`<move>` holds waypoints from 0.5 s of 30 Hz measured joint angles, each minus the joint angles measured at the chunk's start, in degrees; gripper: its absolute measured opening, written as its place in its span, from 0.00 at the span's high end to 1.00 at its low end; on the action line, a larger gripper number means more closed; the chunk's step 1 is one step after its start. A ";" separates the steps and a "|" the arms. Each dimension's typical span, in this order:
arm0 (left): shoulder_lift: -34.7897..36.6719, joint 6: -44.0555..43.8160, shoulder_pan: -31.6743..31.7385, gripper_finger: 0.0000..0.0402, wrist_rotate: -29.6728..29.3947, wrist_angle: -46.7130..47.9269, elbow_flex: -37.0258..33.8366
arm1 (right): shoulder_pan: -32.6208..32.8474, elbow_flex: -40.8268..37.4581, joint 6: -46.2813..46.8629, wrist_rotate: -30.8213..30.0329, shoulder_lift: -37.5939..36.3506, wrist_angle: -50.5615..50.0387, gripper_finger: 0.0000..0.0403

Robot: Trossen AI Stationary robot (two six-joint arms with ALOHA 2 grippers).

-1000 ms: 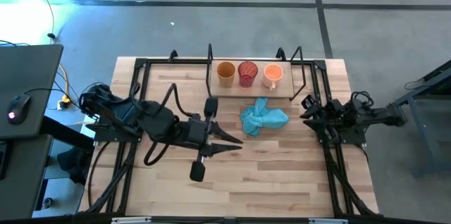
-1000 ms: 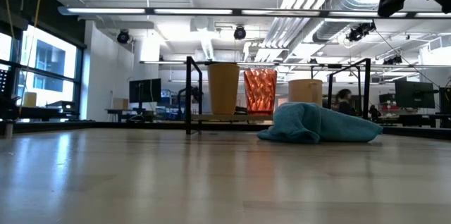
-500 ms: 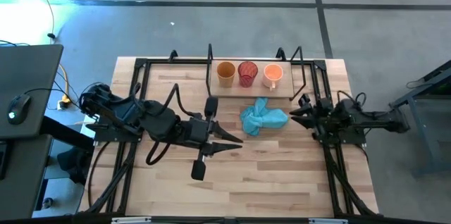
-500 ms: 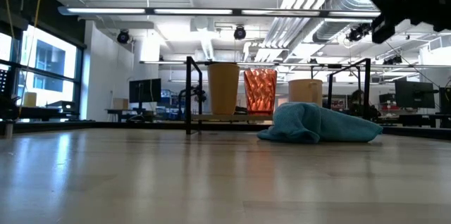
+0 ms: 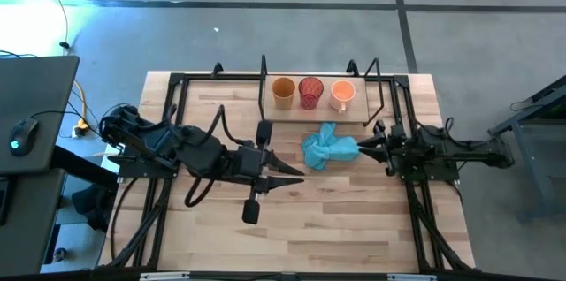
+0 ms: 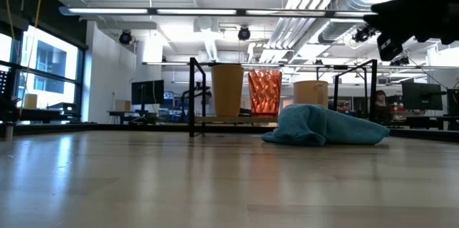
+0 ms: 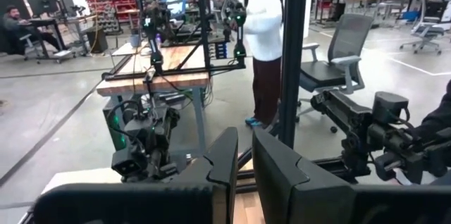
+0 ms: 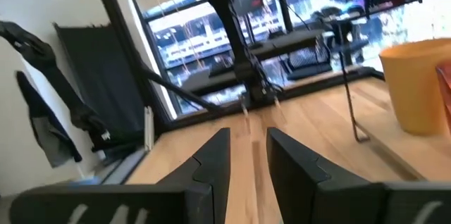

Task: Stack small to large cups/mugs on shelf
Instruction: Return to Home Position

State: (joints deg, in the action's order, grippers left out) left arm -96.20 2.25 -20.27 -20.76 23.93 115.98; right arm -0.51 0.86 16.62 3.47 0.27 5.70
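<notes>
1. Three cups stand side by side on the shelf at the far edge of the table. The amber-orange cup, the red translucent cup and the pale orange mug are upright in one row. The low view shows them running from tallest to shortest. None is nested inside another.
2. The placing work looks finished, so the step in hand is judged to be the right arm's reach for the light blue cloth.
3. The left gripper is held high over the middle of the table, well apart from the shelf. Its fingers show a narrow gap and hold nothing.
4. The right gripper reaches in from the right side and sits just beside the light blue cloth, below the mug's end of the shelf. Its fingers are slightly spread and empty.
5. The next move calls for bringing the right gripper down to grasp the cloth. It should stay clear of the shelf's frame leg so the mug is not jolted.
6. The left arm needs only to stay where it is.
</notes>
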 joint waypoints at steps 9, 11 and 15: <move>0.00 -1.47 0.00 0.91 -0.66 1.87 0.02 | 0.00 0.00 -0.71 -2.44 0.02 -5.73 0.79; 0.00 -1.48 0.00 0.91 -0.73 1.91 0.02 | 0.00 0.00 -3.08 -3.97 0.02 -5.74 0.79; 0.00 -1.47 0.00 0.91 -0.72 2.01 0.02 | 0.00 0.00 -6.61 -4.55 0.02 -5.69 0.79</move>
State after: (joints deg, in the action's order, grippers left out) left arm -96.20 0.78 -20.27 -21.47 25.94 116.01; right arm -0.51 0.86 10.01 -1.08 0.30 0.01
